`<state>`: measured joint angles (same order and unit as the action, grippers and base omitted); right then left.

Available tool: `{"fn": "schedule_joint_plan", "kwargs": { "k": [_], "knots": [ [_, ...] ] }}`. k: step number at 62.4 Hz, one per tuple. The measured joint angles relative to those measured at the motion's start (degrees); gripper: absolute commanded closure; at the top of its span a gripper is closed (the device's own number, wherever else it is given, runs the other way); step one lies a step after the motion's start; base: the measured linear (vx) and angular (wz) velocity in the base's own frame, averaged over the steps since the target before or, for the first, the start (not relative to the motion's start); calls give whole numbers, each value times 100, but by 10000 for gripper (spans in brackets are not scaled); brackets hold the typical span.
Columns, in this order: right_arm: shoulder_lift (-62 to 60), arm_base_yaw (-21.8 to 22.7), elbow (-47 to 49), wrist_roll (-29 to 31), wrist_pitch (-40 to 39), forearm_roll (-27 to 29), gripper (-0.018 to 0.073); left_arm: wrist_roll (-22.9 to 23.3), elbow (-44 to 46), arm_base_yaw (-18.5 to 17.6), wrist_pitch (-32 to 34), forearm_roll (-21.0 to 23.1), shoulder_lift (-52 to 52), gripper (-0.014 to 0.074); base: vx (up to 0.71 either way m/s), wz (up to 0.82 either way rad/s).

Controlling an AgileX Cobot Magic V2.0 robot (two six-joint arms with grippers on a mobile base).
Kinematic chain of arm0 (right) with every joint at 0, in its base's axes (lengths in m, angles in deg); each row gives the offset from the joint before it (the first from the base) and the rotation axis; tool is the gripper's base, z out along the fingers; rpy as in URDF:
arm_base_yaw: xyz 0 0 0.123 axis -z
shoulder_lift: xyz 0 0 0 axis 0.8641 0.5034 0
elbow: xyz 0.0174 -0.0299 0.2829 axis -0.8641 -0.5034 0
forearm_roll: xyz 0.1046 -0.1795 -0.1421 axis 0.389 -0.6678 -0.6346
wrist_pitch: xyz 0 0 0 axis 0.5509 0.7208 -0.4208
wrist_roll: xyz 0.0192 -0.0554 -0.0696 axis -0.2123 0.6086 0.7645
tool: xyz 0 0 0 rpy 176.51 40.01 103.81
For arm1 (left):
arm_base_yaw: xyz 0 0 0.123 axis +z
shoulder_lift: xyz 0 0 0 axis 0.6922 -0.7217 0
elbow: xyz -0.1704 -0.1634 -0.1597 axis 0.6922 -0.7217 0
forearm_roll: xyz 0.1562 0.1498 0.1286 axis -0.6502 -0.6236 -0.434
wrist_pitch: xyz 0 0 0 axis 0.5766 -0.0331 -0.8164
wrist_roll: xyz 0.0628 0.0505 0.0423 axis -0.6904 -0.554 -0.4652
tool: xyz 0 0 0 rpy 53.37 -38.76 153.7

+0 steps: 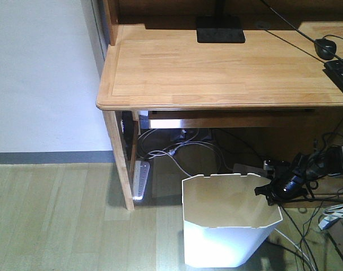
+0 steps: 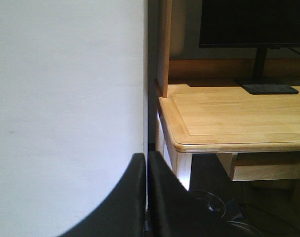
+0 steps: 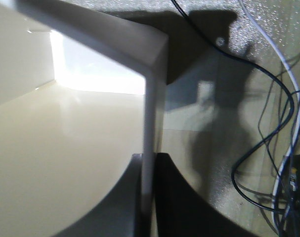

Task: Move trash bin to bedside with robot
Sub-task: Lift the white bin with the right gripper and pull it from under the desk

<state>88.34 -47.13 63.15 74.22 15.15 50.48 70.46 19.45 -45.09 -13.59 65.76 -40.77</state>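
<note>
The white trash bin [image 1: 228, 226] stands on the wood floor in front of the light wooden desk [image 1: 216, 68]. My right gripper [image 1: 273, 192] is shut on the bin's right rim. In the right wrist view the rim [image 3: 150, 123] runs between the two black fingers [image 3: 184, 207], one inside the bin and one outside. My left gripper [image 2: 146, 163] is shut and empty, pointing at a white wall beside the desk corner [image 2: 189, 143]. The bed is out of view.
A monitor base [image 1: 219, 28], a mouse [image 1: 326, 48] and a keyboard [image 1: 341, 73] lie on the desk. A power strip [image 1: 140, 178] and several loose cables [image 1: 188, 149] lie under it. More cables [image 3: 268, 148] trail on the floor right of the bin. A white wall [image 1: 41, 73] is to the left.
</note>
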Motion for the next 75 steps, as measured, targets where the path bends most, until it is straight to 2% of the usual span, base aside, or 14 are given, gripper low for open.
{"fn": "schedule_joint_plan", "kwargs": {
  "k": [10,25,32,37,52,59,65,75],
  "knots": [
    [0,31,7,796,150,740,566,0,0,0,0,0,0,602,0,0],
    [-168,-43,-178,1041,446,1171,565,0,0,0,0,0,0,602,0,0],
    [-655,-43,-734,1269,219,1308,565,0,0,0,0,0,0,602,0,0],
    [-1112,-43,-1279,1697,-29,1560,565,0,0,0,0,0,0,602,0,0],
    [-2311,-37,-2767,3397,-647,3134,565,0,0,0,0,0,0,602,0,0],
    [-2976,-32,-3460,3875,-742,3775,565,0,0,0,0,0,0,602,0,0],
    [-3463,-32,-3972,4086,-743,4065,565,0,0,0,0,0,0,602,0,0],
    [-4210,-77,-4743,4207,-660,4213,565,0,0,0,0,0,0,602,0,0]
  ]
}}
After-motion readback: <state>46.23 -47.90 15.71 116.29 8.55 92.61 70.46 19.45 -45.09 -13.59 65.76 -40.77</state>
